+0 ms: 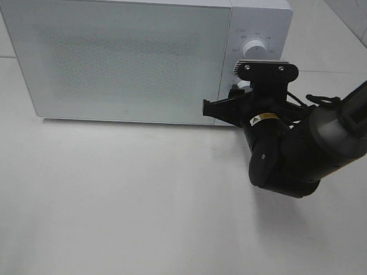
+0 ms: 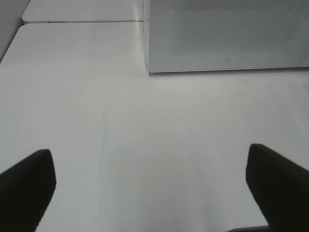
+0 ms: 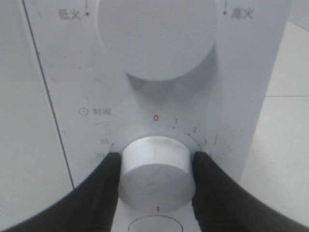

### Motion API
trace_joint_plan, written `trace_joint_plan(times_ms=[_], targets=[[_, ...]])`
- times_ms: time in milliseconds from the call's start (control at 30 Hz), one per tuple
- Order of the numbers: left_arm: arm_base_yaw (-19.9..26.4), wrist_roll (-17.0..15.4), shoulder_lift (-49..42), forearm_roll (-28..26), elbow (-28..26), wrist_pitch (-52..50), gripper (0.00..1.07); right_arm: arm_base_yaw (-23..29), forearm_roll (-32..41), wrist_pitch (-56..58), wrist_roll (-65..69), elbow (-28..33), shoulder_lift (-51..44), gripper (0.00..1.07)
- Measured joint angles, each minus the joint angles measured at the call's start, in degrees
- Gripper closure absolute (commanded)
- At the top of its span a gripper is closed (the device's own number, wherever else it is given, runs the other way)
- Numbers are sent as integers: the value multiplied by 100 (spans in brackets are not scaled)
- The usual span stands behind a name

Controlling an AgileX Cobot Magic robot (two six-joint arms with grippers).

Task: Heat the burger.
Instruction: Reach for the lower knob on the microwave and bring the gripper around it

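Observation:
The burger is hidden from every view. A white microwave (image 1: 132,59) stands at the back of the table with its door shut. My right gripper (image 1: 239,94) is at the control panel. In the right wrist view the right gripper (image 3: 157,179) has its black fingers (image 3: 104,193) pressed against both sides of the lower timer knob (image 3: 155,166). The larger power knob (image 3: 157,34) sits above it. My left gripper (image 2: 152,193) hovers open over bare table in front of the microwave (image 2: 227,34), with nothing between its fingers.
The white table (image 1: 135,209) stretches in front of the microwave. A seam between two tabletops (image 2: 82,21) runs beside the microwave's left end. The right arm (image 1: 307,151) reaches in from the right edge.

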Motion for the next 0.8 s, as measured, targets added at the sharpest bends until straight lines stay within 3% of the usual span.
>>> trace_joint_plan(times_ms=[600, 800], targets=[[0, 0, 0, 0, 0, 0, 7, 0, -46, 0, 23, 0, 0, 107], [0, 0, 0, 0, 0, 0, 7, -23, -281, -17, 1066, 29, 0, 107]])
